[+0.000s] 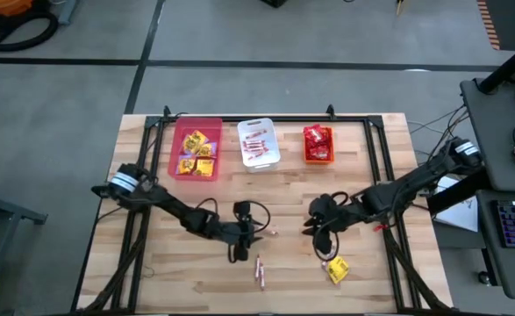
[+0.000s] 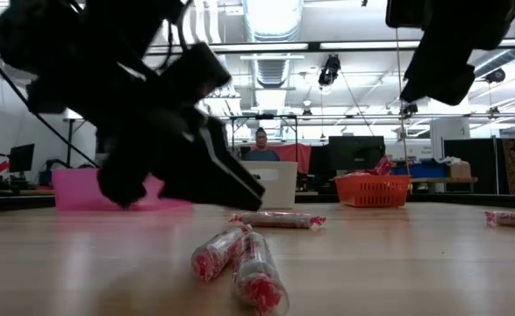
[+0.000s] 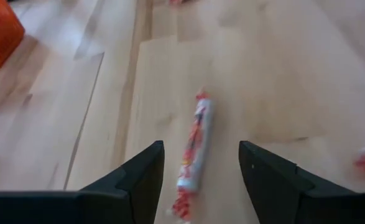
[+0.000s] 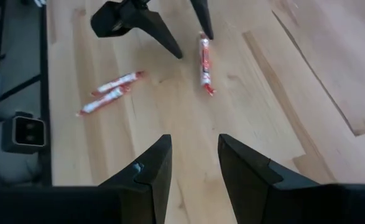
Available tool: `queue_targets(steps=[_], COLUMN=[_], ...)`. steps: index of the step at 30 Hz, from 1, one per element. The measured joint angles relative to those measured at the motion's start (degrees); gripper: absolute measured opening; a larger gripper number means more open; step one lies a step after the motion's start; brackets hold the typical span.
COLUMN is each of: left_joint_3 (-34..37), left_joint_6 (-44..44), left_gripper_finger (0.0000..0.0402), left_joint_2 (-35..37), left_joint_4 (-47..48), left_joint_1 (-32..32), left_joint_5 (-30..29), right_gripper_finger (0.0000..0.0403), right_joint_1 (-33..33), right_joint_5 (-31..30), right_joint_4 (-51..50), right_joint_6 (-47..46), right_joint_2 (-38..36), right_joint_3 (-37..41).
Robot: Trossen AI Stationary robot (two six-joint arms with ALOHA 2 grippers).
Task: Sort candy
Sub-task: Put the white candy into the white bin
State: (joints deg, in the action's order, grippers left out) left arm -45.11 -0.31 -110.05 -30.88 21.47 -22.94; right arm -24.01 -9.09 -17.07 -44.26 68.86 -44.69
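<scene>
The step in hand looks like a pick of a single stick candy (image 3: 193,146) from the desk (image 1: 178,272): the left pincer (image 3: 201,171) is spread wide and holding nothing, with the stick lying lengthwise in the gap between its fingers, apart from both. In the high view that left pincer (image 1: 255,230) sits just left of the desk's centre with the stick at its tip. My judgement is that the next move calls for a short descent and a close across the stick's narrow width, then a carry toward 12 o'clock to the white bin (image 1: 258,143), which already holds sticks; the pink bin (image 1: 196,149) holds yellow packets and the orange bin (image 1: 318,145) red ones. The right pincer (image 4: 193,163) is open too, gripping nothing, hovering over bare wood to the right of centre. Two more sticks (image 1: 260,270) lie side by side at 6 o'clock from the left pincer, and a yellow packet (image 1: 337,269) lies at about 6 o'clock from the right pincer. The high view alone shows the contents of all three bins and the yellow packet; the left wrist view alone shows the stick centred between the fingers; the low view adds a person (image 2: 261,147) seated far behind the desk, and the right wrist view shows all three sticks together.
</scene>
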Motion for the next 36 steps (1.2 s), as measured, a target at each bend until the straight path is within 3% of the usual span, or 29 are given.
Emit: queue_targets(steps=[10,20,28,36], left_joint_3=[-1.08,-0.19,1.37,10.25], left_joint_6=[-0.79,-1.52,-2.07,-4.23], left_gripper_finger=[0.0169,0.0015,0.0007,0.0005], left_joint_2=[-3.99,-2.90,-1.38,6.70], left_joint_4=[-0.91,-0.12,-3.33,-14.88], left_joint_1=[-2.27,-2.24,0.42,3.66], left_joint_5=[2.52,3.09,2.03,-2.67], right_gripper_finger=[0.0125,0.0125,0.0125,0.0125], right_joint_1=[0.00,0.00,0.00,0.02], right_joint_5=[-1.08,-9.93,-10.54,-10.91], right_joint_4=[8.34,25.86,41.54,51.57], right_joint_6=[3.52,15.46,24.79,34.05], right_joint_2=[7.09,18.37,20.76,20.50], right_joint_3=[0.00,0.01,0.02,-0.01])
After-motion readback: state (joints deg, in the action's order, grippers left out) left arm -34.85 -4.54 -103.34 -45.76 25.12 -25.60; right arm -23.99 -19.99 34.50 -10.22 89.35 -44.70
